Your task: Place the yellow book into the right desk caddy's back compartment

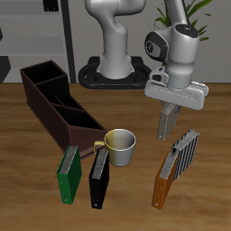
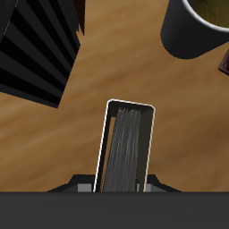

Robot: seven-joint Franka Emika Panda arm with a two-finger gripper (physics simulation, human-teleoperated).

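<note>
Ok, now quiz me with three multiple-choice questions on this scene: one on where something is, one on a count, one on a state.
1. The mug stands:
A. on top of a book
B. beside the black book
C. behind the robot's base

2. Books standing on the table:
A. two
B. four
C. six

3. The yellow book is:
A. lying flat on the table
B. leaning on the mug
C. held up at the gripper

Answers:
1 B, the mug sits right by that book's back end.
2 B, the green book, the black one, the orange-brown book and the grey striped book.
3 C, it hangs between the fingers, apart from the left desk caddy.
</note>
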